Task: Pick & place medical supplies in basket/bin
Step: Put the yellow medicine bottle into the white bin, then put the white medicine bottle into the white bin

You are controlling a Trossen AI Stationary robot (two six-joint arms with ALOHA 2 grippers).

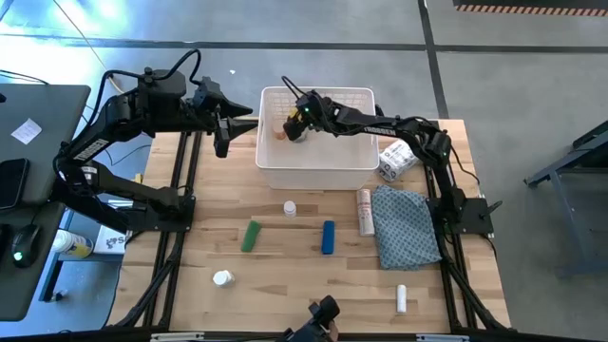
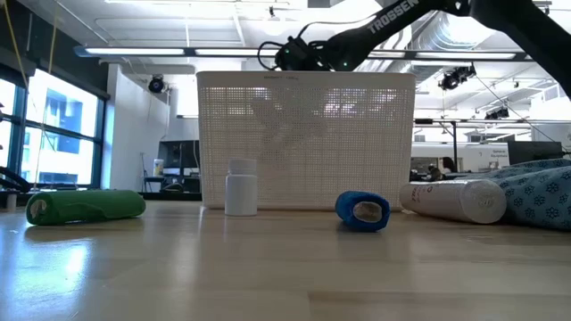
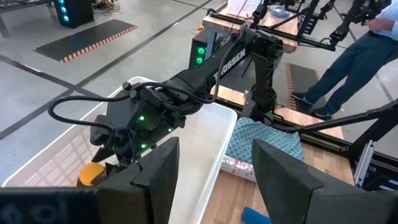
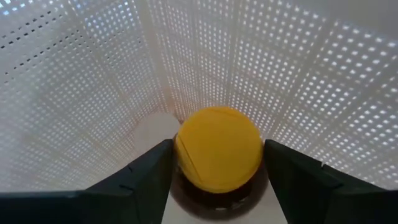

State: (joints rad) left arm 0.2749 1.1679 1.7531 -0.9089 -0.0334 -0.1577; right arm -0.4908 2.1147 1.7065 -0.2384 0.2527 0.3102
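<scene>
I have the white bin [image 1: 316, 173] at the far side of the table [image 1: 285, 285], and my right gripper [image 1: 299, 122] is reaching down inside it, by its left wall. Between its fingers sits the amber bottle [image 4: 217, 155], yellow cap toward the wrist camera; thin gaps show on both sides, so I judge the jaws are parted, not gripping. If a pad still drags on the cap as I lift, the bottle could tip or ride up. My left gripper [image 3: 211, 180] waits half open and empty high above the table, left of the bin, well clear of the right arm.
</scene>
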